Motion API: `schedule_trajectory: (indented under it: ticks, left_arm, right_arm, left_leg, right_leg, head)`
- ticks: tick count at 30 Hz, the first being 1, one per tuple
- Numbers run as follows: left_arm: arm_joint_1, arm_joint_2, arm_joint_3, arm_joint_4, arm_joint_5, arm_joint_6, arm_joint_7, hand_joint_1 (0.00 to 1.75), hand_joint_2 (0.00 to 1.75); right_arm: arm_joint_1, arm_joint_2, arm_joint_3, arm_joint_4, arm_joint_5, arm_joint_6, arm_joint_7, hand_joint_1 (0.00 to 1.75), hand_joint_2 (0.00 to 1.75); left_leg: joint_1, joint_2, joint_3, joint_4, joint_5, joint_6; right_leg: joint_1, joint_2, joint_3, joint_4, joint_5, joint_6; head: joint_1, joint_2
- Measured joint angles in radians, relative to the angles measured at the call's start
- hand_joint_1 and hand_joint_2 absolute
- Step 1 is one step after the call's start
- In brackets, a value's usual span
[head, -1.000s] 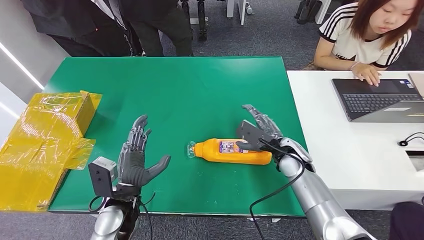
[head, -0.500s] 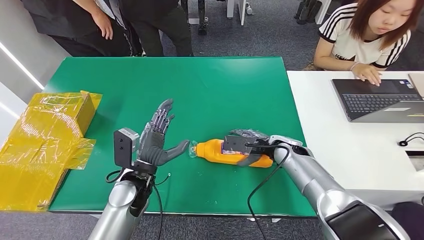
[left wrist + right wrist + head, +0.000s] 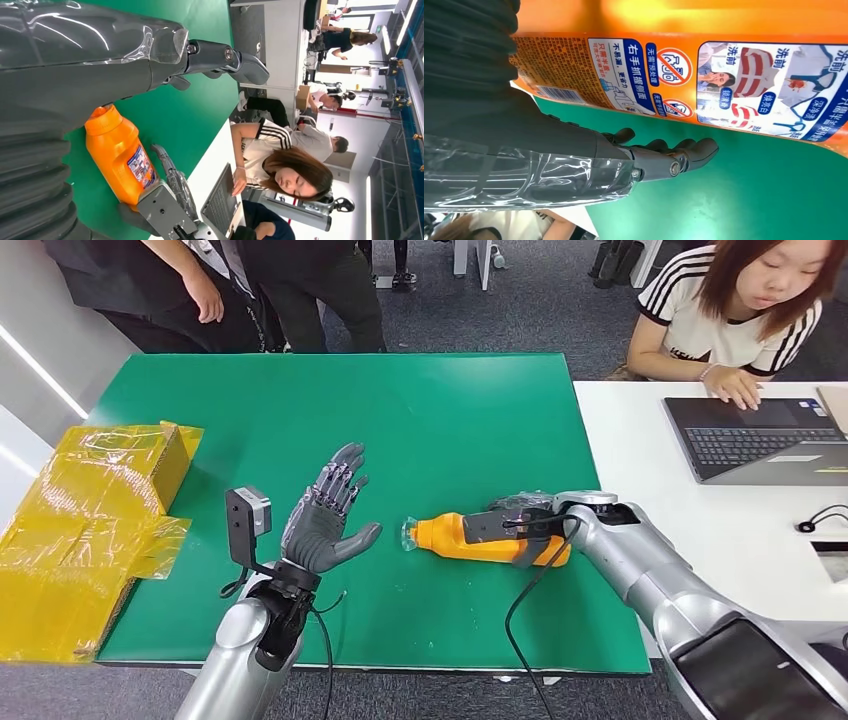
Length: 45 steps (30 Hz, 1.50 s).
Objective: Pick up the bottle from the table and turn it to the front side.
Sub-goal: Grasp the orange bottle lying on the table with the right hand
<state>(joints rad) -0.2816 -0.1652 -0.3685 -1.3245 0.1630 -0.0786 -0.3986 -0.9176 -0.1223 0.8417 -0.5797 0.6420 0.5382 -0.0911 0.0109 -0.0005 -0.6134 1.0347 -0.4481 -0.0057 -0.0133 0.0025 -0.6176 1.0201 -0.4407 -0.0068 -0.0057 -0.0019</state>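
Gripping glossy orange bottle (image 3: 470, 538), right hand (image 3: 524, 525), green table (image 3: 420, 420)

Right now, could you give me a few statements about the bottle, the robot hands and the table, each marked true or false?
1. The orange bottle lies on its side. True.
2. The right robot hand is open, far from the bottle. False: it grips the bottle's body.
3. The left robot hand holds the bottle's cap. False: it is open with fingers spread, apart from the cap.
4. A yellow box sits at the green table's left edge. True.
5. The laptop is on the green table. False: it is on the white table beside it.
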Motion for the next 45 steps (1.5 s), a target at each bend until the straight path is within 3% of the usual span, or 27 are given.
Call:
schedule_trajectory:
  ticks: [4,8,20,35,41,45]
  left_arm:
    - [0.001,0.0,0.001,0.0,0.018,-0.005,0.001,0.0,1.75]
    - [0.011,0.002,0.008,0.0,0.049,-0.012,0.001,0.0,1.75]
    - [0.074,0.034,0.019,-0.003,0.106,0.05,-0.044,0.0,1.75]
    - [0.138,0.063,0.034,-0.061,0.106,0.062,-0.024,0.0,1.75]
    - [0.146,0.067,0.035,-0.066,0.087,0.064,-0.032,0.0,1.75]
    - [0.179,0.077,0.044,-0.088,0.044,0.101,-0.072,0.0,1.75]
  right_arm:
    - [-0.013,0.0,0.033,0.003,0.021,-0.004,0.01,0.09,1.75]
    - [-0.045,0.002,0.096,0.009,0.055,-0.005,0.02,1.72,1.75]
    - [-0.104,0.037,0.237,0.052,0.001,-0.011,0.023,1.75,1.75]
    - [-0.102,-0.005,0.278,0.05,-0.058,-0.045,0.04,1.75,1.75]
    - [-0.051,-0.043,0.263,0.007,-0.17,-0.183,-0.004,1.75,1.75]
    - [0.057,-0.066,0.13,-0.081,-0.386,-0.277,-0.132,1.75,1.75]
  left_leg:
    - [0.0,0.0,0.0,0.0,0.0,0.0]
    - [0.0,0.0,0.0,0.0,0.0,0.0]
    - [0.0,0.0,0.0,0.0,0.0,0.0]
    - [0.0,0.0,0.0,0.0,0.0,0.0]
    - [0.0,0.0,0.001,0.0,0.0,0.0]
    - [0.0,0.0,0.001,0.0,0.0,0.0]
  right_leg:
    - [0.0,0.0,0.0,0.0,0.0,0.0]
    - [0.0,0.0,0.0,0.0,0.0,0.0]
    - [0.0,0.0,0.0,0.0,0.0,0.0]
    - [0.0,0.0,0.0,0.0,0.0,0.0]
    - [0.0,0.0,0.001,0.0,0.0,0.0]
    - [0.0,0.0,0.001,-0.001,0.0,0.0]
  head:
    - [0.0,0.0]
    - [0.0,0.0]
    - [0.0,0.0]
    - [0.0,0.0]
    - [0.0,0.0]
    - [0.0,0.0]
